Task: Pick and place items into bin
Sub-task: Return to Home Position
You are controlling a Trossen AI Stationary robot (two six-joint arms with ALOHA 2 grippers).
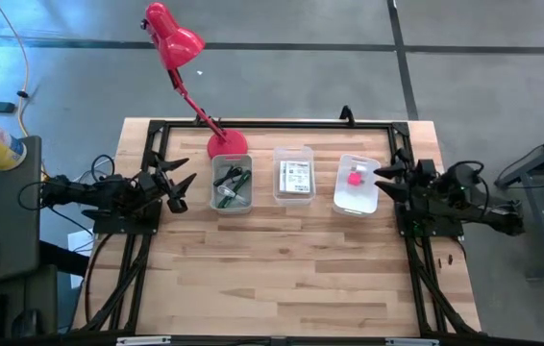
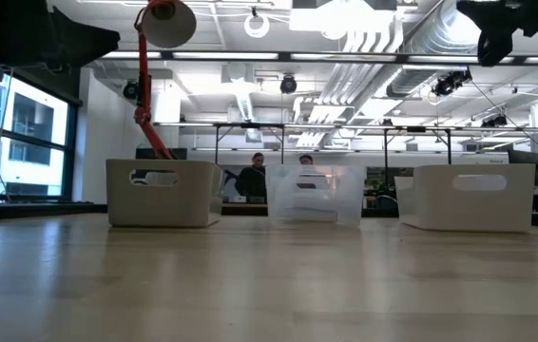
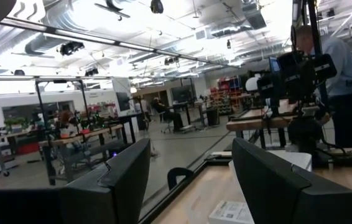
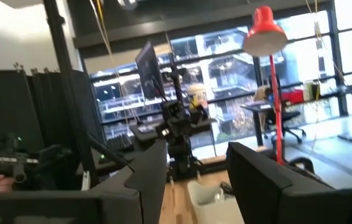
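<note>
Items of the task lie in three bins set in one row across the light wooden table [image 1: 282,274], btwn the two arms. Contents, left to right (high view):

1. Grey-white rectangular plastic bin [image 1: 234,210]: bundled green cable [image 1: 236,177], coiled black cable [image 1: 225,184], bundled whitish cable.
2. Transparent rectangular plastic bin [image 1: 293,151]: white printed cards [image 1: 295,177].
3. White rectangular plastic bin [image 1: 354,202]: small pink cube [image 1: 355,177]. A white cube can be made out just behind the pink one.

Key relation: the row runs arm to arm, and each bin's long axis lies across it, toward the table's far edge. The left gripper [image 1: 184,187] hangs at the table's left edge, just beside the grey-white bin and pointing at it. The right gripper [image 1: 380,181] hangs at the right edge, high above the white bin's outer side. The transparent bin is approx. midway, so neither arm is clearly nearer to it.

Gripper state: both have their fingers part open w/ nothing held. Each wrist view shows dark fingers [image 3: 123,180] [image 4: 257,177] w/ the room and part of a bin beyond the gap.

Judgement: a grasp by the right gripper looks pending. The red metal desk lamp [image 1: 176,43], standing behind the grey-white bin, is not part of the job.
</note>
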